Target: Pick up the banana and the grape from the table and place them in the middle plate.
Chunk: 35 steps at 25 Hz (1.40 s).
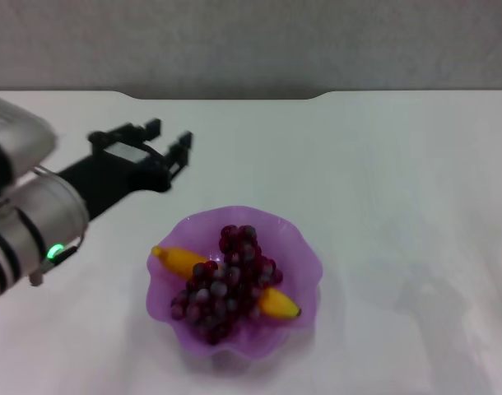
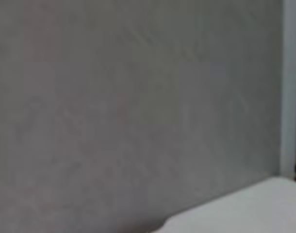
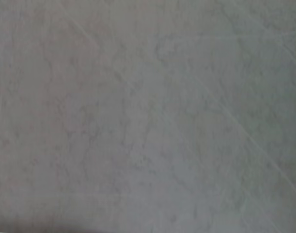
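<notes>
**Both fruits in the dish; task looks complete**

From the head view I see the translucent purple plastic dish with the scalloped rim (image 1: 307, 247) sitting on the plain white tabletop (image 1: 383, 164). Inside it lies the curved yellow-orange banana (image 1: 178, 261), running from about 10 o'clock to 4 o'clock across the bowl. The elongated bunch of dark red-purple grapes (image 1: 225, 284) rests on top of the banana's middle, covering it.

My left gripper (image 1: 170, 141) hangs above the table at roughly 10 o'clock from the dish, well apart from it, its black fingers spread and holding nothing. The right gripper does not show in any view; I only note a dark speck at the head view's right edge.

Judgement: both placements are done. Nothing is left but parking the arms.
</notes>
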Each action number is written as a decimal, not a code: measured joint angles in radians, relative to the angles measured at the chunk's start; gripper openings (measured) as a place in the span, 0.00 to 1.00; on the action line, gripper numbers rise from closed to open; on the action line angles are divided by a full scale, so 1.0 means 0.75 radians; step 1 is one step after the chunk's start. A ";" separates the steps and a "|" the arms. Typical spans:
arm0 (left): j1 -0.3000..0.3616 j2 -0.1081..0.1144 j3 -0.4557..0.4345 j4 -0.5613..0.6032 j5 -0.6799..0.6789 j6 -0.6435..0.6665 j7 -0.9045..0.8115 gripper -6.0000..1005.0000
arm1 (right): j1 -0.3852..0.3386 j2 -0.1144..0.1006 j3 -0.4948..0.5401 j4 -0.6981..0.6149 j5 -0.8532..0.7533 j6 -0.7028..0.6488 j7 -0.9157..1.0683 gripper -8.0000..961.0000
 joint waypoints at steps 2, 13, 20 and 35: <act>0.018 0.000 -0.030 0.019 -0.235 -0.012 0.198 0.63 | 0.000 0.000 0.000 0.002 0.001 0.000 0.000 0.04; -0.025 -0.003 -0.385 0.682 -1.478 -1.022 1.117 0.09 | 0.007 0.000 0.000 0.005 -0.002 0.001 0.000 0.04; -0.013 -0.011 -0.387 0.754 -1.588 -1.003 1.274 0.04 | 0.012 0.000 0.000 0.005 -0.002 0.001 0.000 0.04; -0.148 -0.019 -0.260 1.206 -2.185 -1.011 1.944 0.04 | 0.022 0.002 -0.012 0.008 -0.001 0.001 0.000 0.04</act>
